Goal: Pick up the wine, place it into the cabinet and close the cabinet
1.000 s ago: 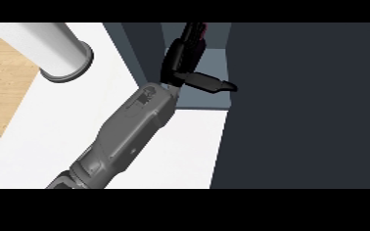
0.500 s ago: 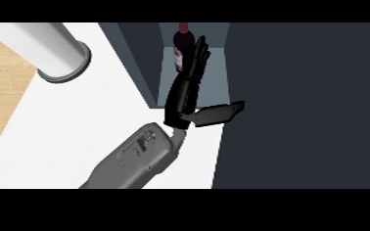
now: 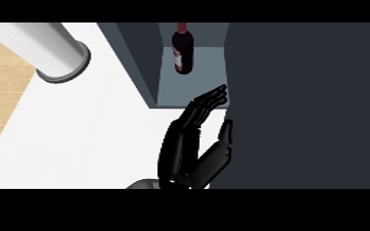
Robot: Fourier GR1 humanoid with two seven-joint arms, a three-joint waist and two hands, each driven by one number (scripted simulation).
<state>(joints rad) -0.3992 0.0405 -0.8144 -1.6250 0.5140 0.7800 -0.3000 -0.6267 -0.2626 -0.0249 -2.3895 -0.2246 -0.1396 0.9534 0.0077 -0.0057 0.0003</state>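
Well, the wine (image 3: 182, 49) is inside the cabinet (image 3: 142, 63) now, on the pale shelf, close to the left wall. Its long shape runs straight away from the hand, with the neck at the far end and the fat end nearer. I cannot tell if it stands up or lies down.

The left hand (image 3: 194, 149) is below the wine and apart from it, at the front of the cabinet, over the white counter (image 3: 94, 127). It holds nothing. Its fingers (image 3: 209, 100) are bent to the right, toward the door, and the thumb (image 3: 226, 132) points up opposite them.

The big dark door (image 3: 296, 103) is just beside the hand, on its thumb side. I think the door comes next, so the hand must turn to its right, away from the bottle. No right hand shows, so the left one is the nearer
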